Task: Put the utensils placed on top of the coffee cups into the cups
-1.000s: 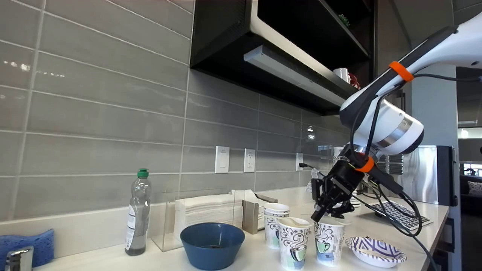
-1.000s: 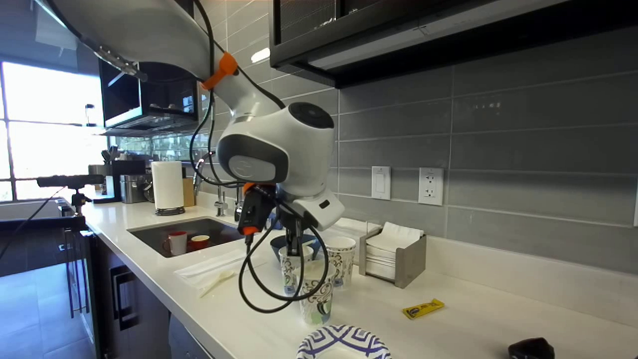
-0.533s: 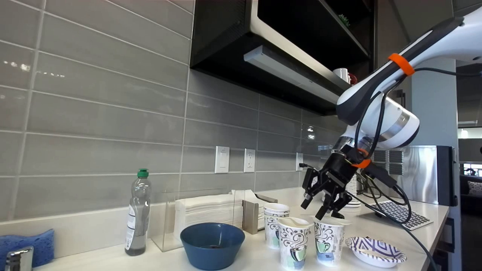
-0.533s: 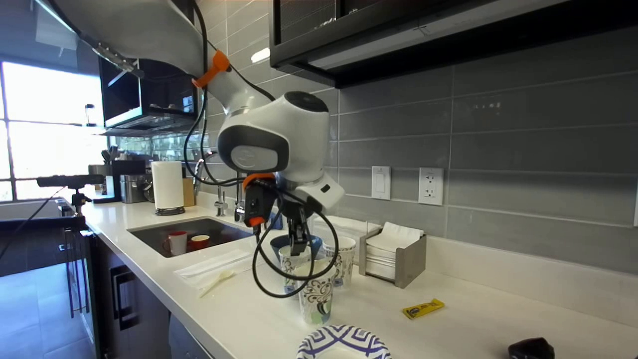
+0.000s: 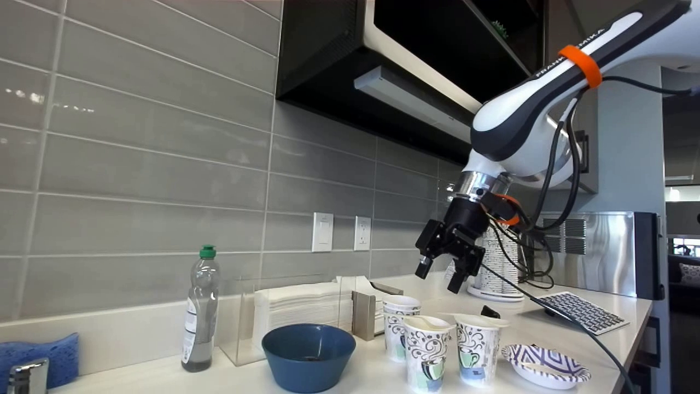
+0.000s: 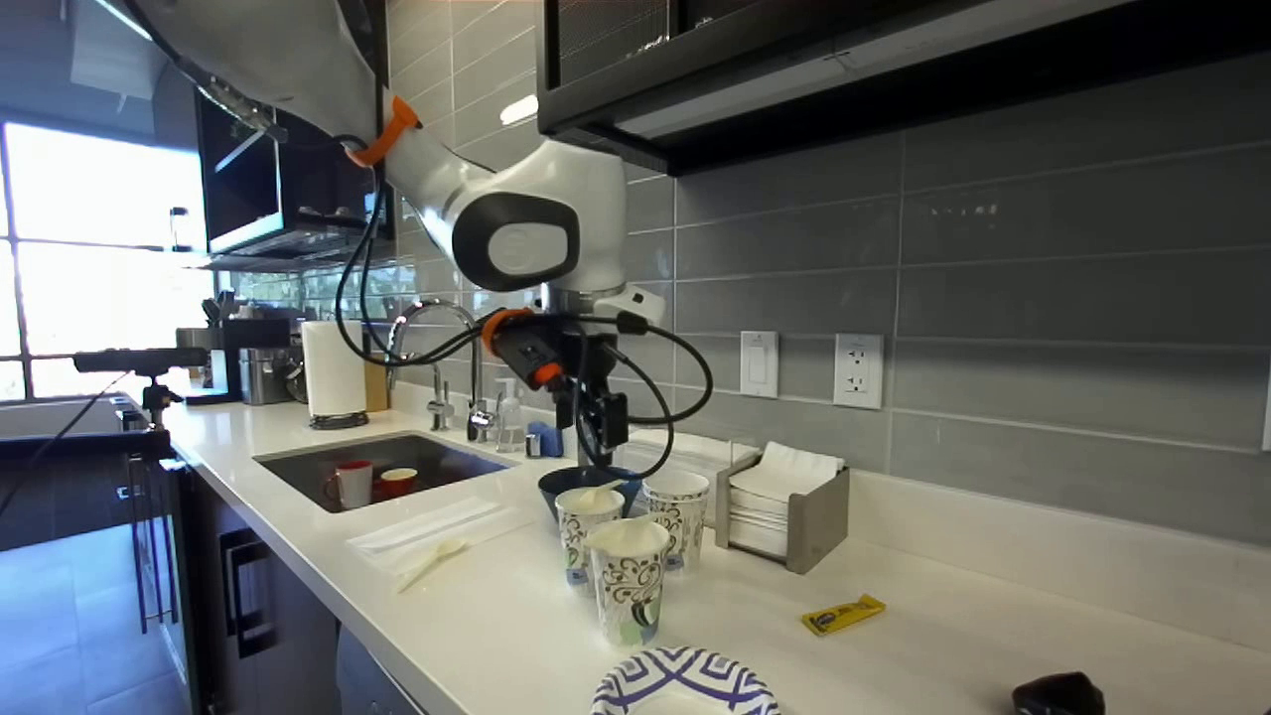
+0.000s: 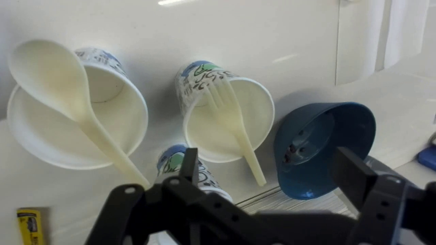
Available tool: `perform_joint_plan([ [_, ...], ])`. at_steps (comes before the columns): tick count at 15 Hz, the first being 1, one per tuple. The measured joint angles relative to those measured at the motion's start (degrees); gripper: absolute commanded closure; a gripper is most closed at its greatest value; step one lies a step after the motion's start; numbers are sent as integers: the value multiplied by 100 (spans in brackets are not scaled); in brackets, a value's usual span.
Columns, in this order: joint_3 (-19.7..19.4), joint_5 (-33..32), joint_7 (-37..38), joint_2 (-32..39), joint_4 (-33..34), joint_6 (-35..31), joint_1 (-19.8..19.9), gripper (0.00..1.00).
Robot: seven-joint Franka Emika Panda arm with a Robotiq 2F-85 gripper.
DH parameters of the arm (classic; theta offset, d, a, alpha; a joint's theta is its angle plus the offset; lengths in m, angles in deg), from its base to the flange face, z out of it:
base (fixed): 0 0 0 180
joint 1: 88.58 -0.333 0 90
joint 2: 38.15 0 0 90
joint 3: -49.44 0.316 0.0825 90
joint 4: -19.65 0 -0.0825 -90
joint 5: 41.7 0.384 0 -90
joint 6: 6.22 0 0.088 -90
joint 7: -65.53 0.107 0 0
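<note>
Two white paper cups with patterned sides stand upright on the counter, each with a pale plastic utensil across its rim. In the wrist view, a spoon [image 7: 73,98] lies over the left cup [image 7: 20,136], and a fork [image 7: 235,122] lies over the middle cup [image 7: 264,102], its handle jutting past the edge. A third cup [image 5: 402,328], seemingly a nested stack, stands behind them; the gripper partly covers it in the wrist view. My gripper [image 5: 438,274] hangs above the cups, open and holding nothing. From the wrist, its fingers [image 7: 190,165] spread either side of the fork handle's end.
Beside the fork's cup sits a dark-blue bowl [image 5: 309,361]. Behind are napkins [image 5: 301,306] in a holder. A patterned dish [image 5: 547,364], a yellow packet [image 6: 842,616], a soap bottle [image 5: 199,317] and another spoon [image 6: 432,561] lie around. A dark cabinet [image 6: 844,70] overhangs the counter.
My gripper has opened and risen away from the spoon's cup, shifting toward the bowl side. Cups and utensils look unmoved in the exterior views.
</note>
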Motion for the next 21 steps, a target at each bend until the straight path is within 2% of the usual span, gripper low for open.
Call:
perform_joint_plan([
  [5,163,-615,-452,573,740,642,-236,0],
  [10,235,-1280,-1149,1254,1301,974,-258,0],
  [17,237,-1335,-1363,1460,1502,1050,-256,0],
  [21,325,-1345,-1439,1564,1494,785,-258,0],
])
